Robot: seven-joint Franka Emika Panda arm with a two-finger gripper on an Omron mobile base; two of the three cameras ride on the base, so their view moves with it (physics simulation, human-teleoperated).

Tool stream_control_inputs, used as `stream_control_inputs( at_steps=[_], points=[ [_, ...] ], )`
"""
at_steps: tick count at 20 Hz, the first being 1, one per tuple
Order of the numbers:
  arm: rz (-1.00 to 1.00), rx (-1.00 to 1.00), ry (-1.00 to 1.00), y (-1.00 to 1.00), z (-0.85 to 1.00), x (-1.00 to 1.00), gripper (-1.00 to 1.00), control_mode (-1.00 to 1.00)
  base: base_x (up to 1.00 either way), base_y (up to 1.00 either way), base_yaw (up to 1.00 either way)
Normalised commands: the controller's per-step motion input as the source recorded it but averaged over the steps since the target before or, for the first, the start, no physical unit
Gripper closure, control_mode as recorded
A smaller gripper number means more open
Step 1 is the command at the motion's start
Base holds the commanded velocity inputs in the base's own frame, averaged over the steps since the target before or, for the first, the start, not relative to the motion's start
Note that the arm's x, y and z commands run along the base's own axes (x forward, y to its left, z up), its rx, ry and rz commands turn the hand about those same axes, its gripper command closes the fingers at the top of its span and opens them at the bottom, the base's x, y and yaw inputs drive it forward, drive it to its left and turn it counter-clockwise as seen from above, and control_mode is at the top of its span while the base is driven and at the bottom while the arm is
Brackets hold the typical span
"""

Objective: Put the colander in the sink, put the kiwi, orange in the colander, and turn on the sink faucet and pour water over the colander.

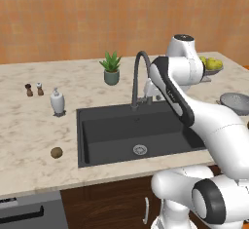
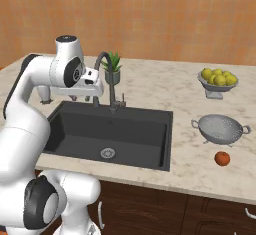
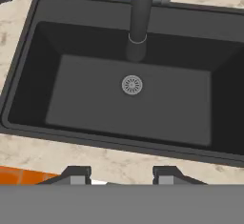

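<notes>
The gripper (image 3: 122, 174) hangs above the sink (image 3: 28, 66), its two fingertips (image 3: 78, 174) apart with nothing between them. Below, the charcoal basin shows only its silver drain (image 3: 132, 85). On the counter to the right lie the orange (image 2: 222, 158) and, just behind it, the colander (image 2: 220, 129). The kiwi (image 1: 56, 152) sits left of the sink near the front edge. The sink faucet (image 1: 140, 79) arches behind the basin, a potted plant (image 1: 111, 68) farther back.
</notes>
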Motion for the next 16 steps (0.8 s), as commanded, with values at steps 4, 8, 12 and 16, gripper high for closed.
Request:
stream_control_inputs(
  at_steps=[4, 8, 12, 16],
  points=[
    [-0.05, 0.00, 0.00, -0.31, 0.00, 0.00, -1.00, -1.00, 0.00, 0.00, 0.00],
    [-0.02, 0.00, 0.00, -0.77, -0.04, -0.04, -1.00, -1.00, 0.00, 0.00, 0.00],
    [0.02, 0.00, -0.01, -1.00, -0.18, -0.28, -1.00, -1.00, 0.00, 0.00, 0.00],
    [0.18, -0.01, -0.01, -1.00, -0.30, -0.43, -1.00, -1.00, 0.00, 0.00, 0.00]
  ],
)
